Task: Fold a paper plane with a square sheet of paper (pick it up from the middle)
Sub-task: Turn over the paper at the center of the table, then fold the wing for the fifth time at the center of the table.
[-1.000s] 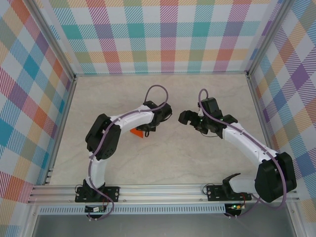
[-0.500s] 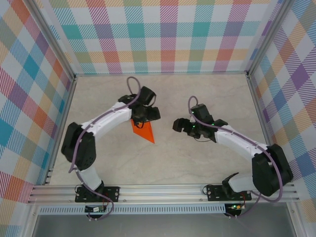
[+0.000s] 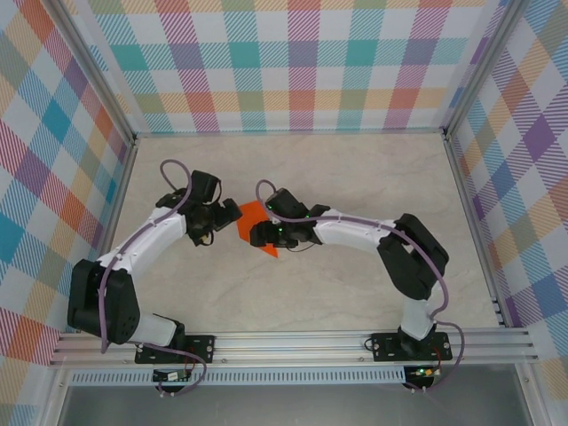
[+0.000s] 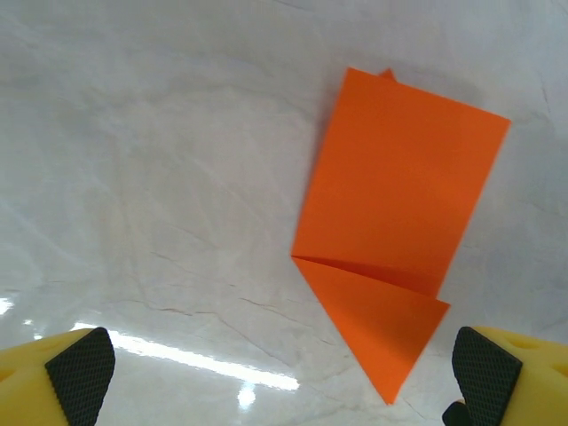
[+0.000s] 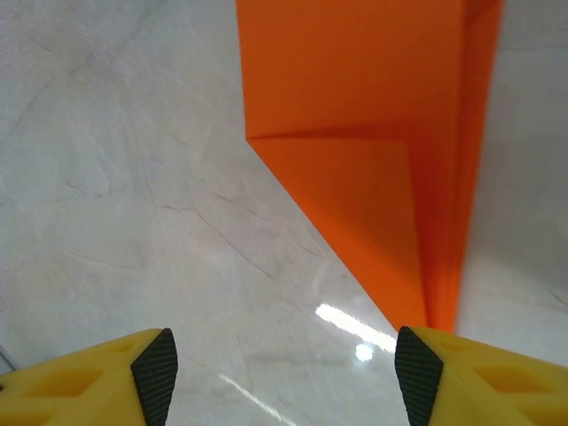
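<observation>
The paper plane (image 3: 251, 214) lies flat, long axis diagonal, nose pointing near-right.

left end effector (image 3: 222, 215) close beside right end effector (image 3: 259, 235), far table (image 3: 355, 169) free

Your folded sheet of thin bright orange paper (image 4: 390, 222) is plain orange on every face you can see, with its creases showing as slightly darker lines. The smooth desk (image 3: 293, 293) under it is pale cream-grey, marbled with faint darker veins and white glare spots. Your left gripper (image 4: 284, 377) has yellow fingers (image 4: 35, 382) tipped with black cross-hatched pads (image 4: 82, 373), and your right gripper (image 5: 286, 374) has the same colours. The left arm (image 3: 146, 244) and right arm (image 3: 351, 232) are white with black joints, trailing thin purple cables (image 3: 163, 170). The enclosure walls (image 3: 302, 62) wear a plaid of teal, orange, pink, purple, yellow and blue on white, and the front metal rail (image 3: 293, 342) is silver
</observation>
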{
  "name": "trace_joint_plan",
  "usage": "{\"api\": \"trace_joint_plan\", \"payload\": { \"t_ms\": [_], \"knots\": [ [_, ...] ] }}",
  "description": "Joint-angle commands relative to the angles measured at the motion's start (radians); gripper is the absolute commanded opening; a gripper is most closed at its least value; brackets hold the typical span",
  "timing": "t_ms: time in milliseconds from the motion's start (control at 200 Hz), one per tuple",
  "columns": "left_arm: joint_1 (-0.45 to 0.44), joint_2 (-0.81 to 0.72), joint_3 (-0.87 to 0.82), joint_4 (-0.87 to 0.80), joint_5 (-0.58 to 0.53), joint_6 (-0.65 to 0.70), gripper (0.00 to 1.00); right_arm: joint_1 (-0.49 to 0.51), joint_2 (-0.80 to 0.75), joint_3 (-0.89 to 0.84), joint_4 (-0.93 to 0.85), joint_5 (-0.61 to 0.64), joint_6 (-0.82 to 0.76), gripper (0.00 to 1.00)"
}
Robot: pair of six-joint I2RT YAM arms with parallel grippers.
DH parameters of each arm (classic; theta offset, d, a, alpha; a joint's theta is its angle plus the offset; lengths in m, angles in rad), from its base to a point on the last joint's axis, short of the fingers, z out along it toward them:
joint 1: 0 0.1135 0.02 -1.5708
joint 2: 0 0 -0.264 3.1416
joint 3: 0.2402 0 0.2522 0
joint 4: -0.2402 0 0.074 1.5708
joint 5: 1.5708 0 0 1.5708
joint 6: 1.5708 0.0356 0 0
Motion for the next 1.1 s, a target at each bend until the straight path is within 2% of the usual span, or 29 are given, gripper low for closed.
{"api": "trace_joint_plan", "payload": {
  "t_ms": [0, 145, 370, 455, 545, 725, 800, 910, 985, 1095],
  "knots": [
    [0.038, -0.059, -0.051, 0.003, -0.02, -0.034, 1.0, 0.002, 0.075, 0.08, -0.032, -0.03, -0.009, 0.68],
    [0.064, -0.085, -0.092, 0.02, -0.003, -0.045, 1.0, 0.002, 0.165, 0.162, -0.072, -0.05, -0.016, 0.67],
    [0.069, -0.071, -0.096, 0.043, 0.043, -0.04, 1.0, -0.002, 0.219, 0.195, -0.184, 0.027, -0.125, 0.67],
    [0.07, -0.066, -0.093, 0.046, 0.053, -0.036, 1.0, -0.009, 0.201, 0.141, -0.215, 0.053, -0.198, 0.67],
    [0.07, -0.062, -0.092, 0.053, 0.07, -0.027, 1.0, -0.039, 0.16, 0.045, -0.225, 0.024, -0.285, 0.67],
    [0.071, -0.043, -0.097, 0.083, 0.124, -0.019, 1.0, -0.105, 0.024, -0.155, -0.219, -0.097, -0.452, 0.65],
    [0.07, -0.038, -0.101, 0.106, 0.158, -0.017, 1.0, -0.136, -0.046, -0.193, -0.2, -0.183, -0.448, 0.64],
    [0.062, -0.053, -0.125, 0.158, 0.197, -0.035, 1.0, -0.164, -0.177, -0.249, -0.071, -0.293, -0.347, 0.64],
    [0.054, -0.06, -0.136, 0.173, 0.215, -0.043, 1.0, -0.169, -0.241, -0.266, -0.01, -0.262, -0.269, 0.65],
    [0.034, -0.07, -0.157, 0.206, 0.244, -0.063, 1.0, -0.177, -0.262, -0.254, -0.015, -0.184, -0.181, 0.64]
  ]
}}
